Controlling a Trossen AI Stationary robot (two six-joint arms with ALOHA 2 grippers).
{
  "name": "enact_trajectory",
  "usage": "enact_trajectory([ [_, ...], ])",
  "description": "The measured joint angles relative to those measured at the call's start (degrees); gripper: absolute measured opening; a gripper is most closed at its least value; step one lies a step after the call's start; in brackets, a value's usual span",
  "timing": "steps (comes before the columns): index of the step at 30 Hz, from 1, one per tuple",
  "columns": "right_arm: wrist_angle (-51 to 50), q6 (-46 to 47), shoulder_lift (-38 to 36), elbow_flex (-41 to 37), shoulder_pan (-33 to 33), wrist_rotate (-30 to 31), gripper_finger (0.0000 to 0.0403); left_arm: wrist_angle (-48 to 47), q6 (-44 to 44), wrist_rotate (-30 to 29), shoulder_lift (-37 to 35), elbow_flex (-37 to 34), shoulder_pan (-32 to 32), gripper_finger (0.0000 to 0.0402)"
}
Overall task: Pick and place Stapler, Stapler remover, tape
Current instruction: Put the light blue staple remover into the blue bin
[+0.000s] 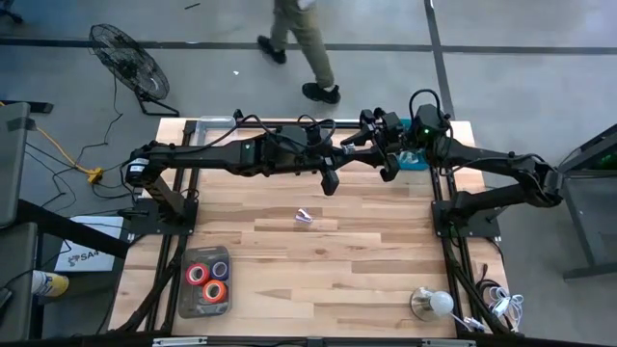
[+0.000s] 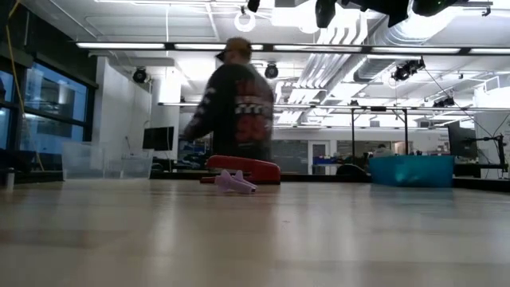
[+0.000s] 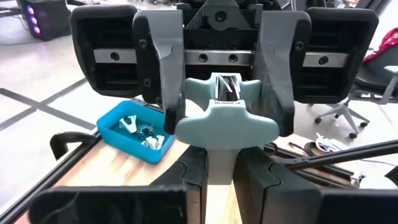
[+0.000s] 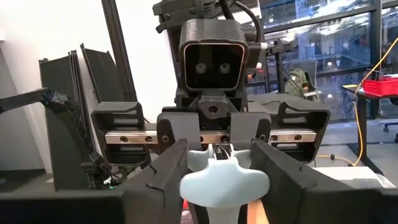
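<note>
The left gripper [image 3: 221,177] is clamped narrow on the stem of a pale stapler remover [image 3: 225,121], and the right gripper [image 4: 221,171], facing it nose to nose, has its fingers open around the remover's wide head, so only the left holds the piece, well above the table. Below and beyond the fingers sits a blue bin [image 3: 112,127] with more pale claw pieces in it, the likely drop spot. Farther out, a lavender remover [image 1: 304,217] lies loose on the wood and the stapler [image 2: 243,169] rests behind it, neither yet placed. Well away from both grippers the tape [image 1: 207,280] sits in a dark tray [image 1: 185,299]; that part looks done, the rest about halfway
</note>
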Motion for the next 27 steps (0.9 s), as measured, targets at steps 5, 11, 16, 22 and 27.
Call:
enact_trajectory([
  [5, -2.1, 1.6, 0.1, 0.0, 0.0, -0.4, 0.0220, 0.6, 0.6, -0.1, 0.0, 0.0, 0.0, 0.0043],
  [11, -2.6, 0.7, 0.1, 0.0, 0.0, -1.5, 0.0260, 0.6, 1.0, -0.1, 0.0, 0.1, 0.0, 0.0043],
  [16, -1.1, 1.5, 0.1, 0.0, 0.0, -1.4, 0.0244, 0.4, 1.0, -0.1, 0.0, 0.1, 0.0, 0.0043],
  [22, -1.2, 1.2, 0.1, 0.0, 0.0, 0.1, 0.0187, 0.3, 1.0, 0.0, 0.0, 0.1, 0.0, 0.0043],
  [27, -1.2, -0.3, 0.1, -0.1, 0.0, 0.2, 0.0131, 0.5, 1.0, -0.1, 0.0, 0.1, 0.0, 0.0043],
])
